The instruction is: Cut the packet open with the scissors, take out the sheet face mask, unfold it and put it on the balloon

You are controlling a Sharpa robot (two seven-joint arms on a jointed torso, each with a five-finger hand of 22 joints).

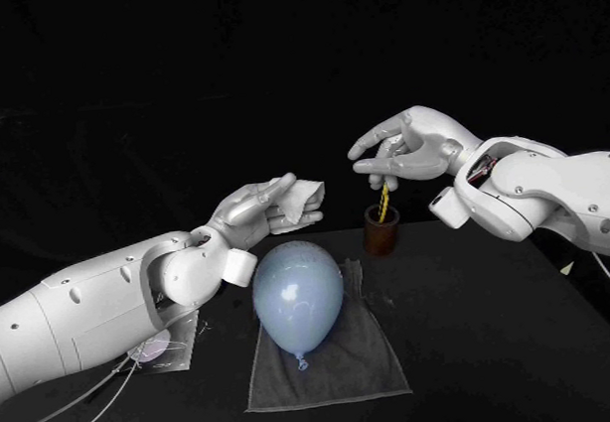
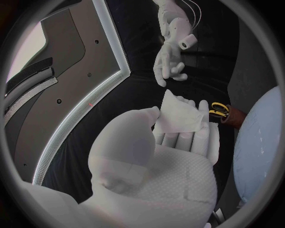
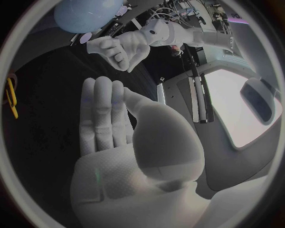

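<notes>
Head view: the left hand (image 1: pixel 266 211) pinches the folded mask (image 1: pixel 301 199), raised near the balloon (image 1: pixel 298 289) on its grey cloth (image 1: pixel 351 371). The scissors (image 1: pixel 384 202) stand in a cup (image 1: pixel 381 236) below the right hand (image 1: pixel 408 152).

Left wrist view: thumb and fingers (image 2: pixel 199 140) clamp the mask (image 2: pixel 178 116), not yet unfolded.

Right wrist view: the fingers (image 3: pixel 104 110) are stretched and loose, holding nothing.

Cutting and taking out seem done; 2 steps remain: unfolding and placing.

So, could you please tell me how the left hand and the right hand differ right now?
The left hand holds a folded white sheet; the right hand holds nothing. The left hand hangs near the far end of the balloon; the right hand hangs over the brown cup holding the scissors. Both are raised off the table.
</notes>
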